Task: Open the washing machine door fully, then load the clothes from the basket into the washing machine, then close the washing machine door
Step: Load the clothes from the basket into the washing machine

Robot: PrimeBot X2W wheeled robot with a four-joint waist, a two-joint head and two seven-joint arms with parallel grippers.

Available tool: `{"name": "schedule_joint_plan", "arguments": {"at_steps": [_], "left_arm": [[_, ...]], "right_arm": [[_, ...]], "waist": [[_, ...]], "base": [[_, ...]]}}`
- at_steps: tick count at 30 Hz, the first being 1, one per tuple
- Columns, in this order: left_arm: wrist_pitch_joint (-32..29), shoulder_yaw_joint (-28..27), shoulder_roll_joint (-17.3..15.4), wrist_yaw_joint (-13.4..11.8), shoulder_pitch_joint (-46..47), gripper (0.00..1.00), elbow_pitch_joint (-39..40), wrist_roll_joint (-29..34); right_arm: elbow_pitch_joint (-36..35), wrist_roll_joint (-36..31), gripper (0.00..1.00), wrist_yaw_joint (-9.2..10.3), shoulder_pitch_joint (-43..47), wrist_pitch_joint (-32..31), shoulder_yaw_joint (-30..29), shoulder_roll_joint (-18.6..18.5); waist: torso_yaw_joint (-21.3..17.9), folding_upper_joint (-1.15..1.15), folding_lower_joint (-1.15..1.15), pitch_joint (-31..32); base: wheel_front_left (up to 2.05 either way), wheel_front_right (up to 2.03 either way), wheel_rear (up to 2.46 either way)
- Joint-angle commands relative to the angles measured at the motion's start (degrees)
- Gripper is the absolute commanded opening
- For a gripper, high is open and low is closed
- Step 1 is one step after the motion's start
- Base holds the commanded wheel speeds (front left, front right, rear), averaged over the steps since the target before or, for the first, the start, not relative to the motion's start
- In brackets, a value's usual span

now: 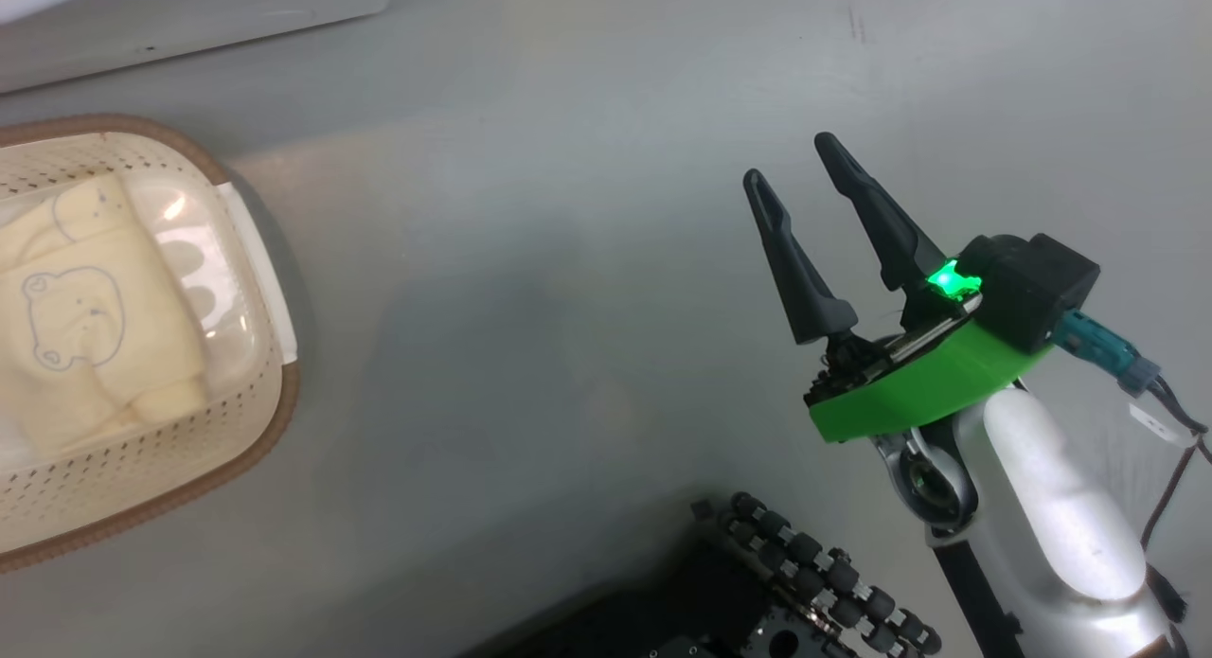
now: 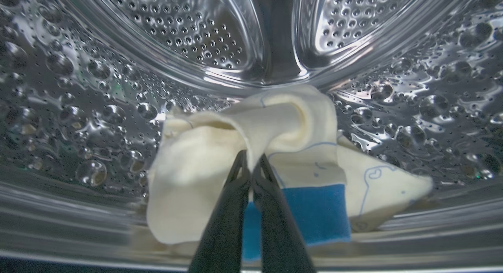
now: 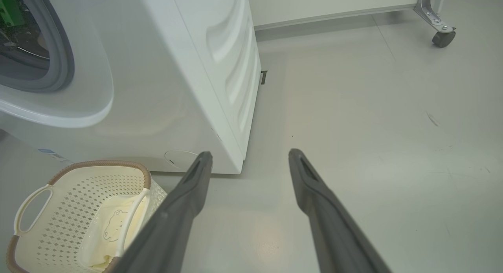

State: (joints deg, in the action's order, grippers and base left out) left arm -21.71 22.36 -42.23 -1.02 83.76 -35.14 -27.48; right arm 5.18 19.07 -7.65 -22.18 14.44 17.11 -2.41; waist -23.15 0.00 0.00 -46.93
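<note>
Inside the washing machine's steel drum (image 2: 98, 88) lies one of the clothes (image 2: 196, 174), cream with blue line drawing and a blue patch (image 2: 314, 214). My left gripper (image 2: 250, 157) is shut, its tips right at a fold of that garment; the cloth shows pinched between them. The washing machine (image 3: 157, 88) stands white with its grey gasket (image 3: 63, 68) exposed; the door is out of view. The basket (image 1: 284, 393) sits on the floor with a bear-print garment (image 1: 85, 327) in it. My right gripper (image 1: 791, 159) hovers open over bare floor, right of the basket (image 3: 98, 163).
My wheeled base (image 1: 814, 563) shows at the bottom of the head view. A caster wheel (image 3: 444, 37) on a metal leg stands at the far right by the wall. Grey floor (image 3: 373, 127) stretches right of the washer.
</note>
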Motion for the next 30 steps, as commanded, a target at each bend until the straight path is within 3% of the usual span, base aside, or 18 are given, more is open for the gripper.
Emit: {"name": "schedule_joint_plan", "arguments": {"at_steps": [1,7,14,17,18,19,20,30], "left_arm": [[1.04,-1.42,-3.45,-0.04,1.97,0.00,1.62,0.93],[9.25,-1.01,-5.14,-0.68,5.72,0.00,-1.27,4.67],[16.54,-1.25,-4.95,-3.88,10.44,0.00,-6.56,7.26],[16.09,-0.64,-4.13,-3.63,11.42,0.00,-8.91,7.31],[15.81,-0.52,-3.67,-3.32,11.68,0.30,-9.53,7.05],[15.69,-0.56,-3.13,-3.08,11.94,0.73,-10.03,6.62],[15.55,-0.43,-2.64,-2.83,12.12,1.00,-10.49,6.40],[17.19,0.23,0.32,-2.10,11.18,1.00,-12.77,4.77]], "right_arm": [[-1.56,0.57,1.00,0.16,0.82,0.56,0.88,-0.46],[-1.57,1.72,1.00,0.16,0.45,0.56,1.40,-0.46],[-1.75,2.31,1.00,0.16,0.21,0.56,2.07,-0.46],[-1.78,2.26,1.00,0.16,0.36,0.56,1.80,-0.46],[-1.75,2.20,1.00,0.16,0.38,0.56,1.74,-0.46],[-1.72,2.12,1.00,0.16,0.37,0.56,1.68,-0.46],[-1.68,2.05,1.00,0.16,0.31,0.56,1.62,-0.46],[-1.65,0.68,1.00,0.16,-0.51,0.56,0.35,-0.46]], "waist": [[-0.60,0.00,0.00,-0.61],[-2.47,0.00,0.00,-2.27],[-3.98,0.00,0.00,-3.55],[-3.79,0.00,0.00,-3.72],[-3.65,0.00,0.00,-3.77],[-3.49,0.00,0.00,-3.79],[-3.28,0.00,0.00,-3.81],[-0.83,0.00,0.00,-3.08]], "base": [[0.00,0.00,0.00],[0.00,0.00,0.00],[0.00,0.00,0.00],[0.00,0.00,0.00],[0.00,0.00,0.00],[0.00,0.00,0.00],[0.00,0.00,0.00],[0.00,0.00,0.00]]}}
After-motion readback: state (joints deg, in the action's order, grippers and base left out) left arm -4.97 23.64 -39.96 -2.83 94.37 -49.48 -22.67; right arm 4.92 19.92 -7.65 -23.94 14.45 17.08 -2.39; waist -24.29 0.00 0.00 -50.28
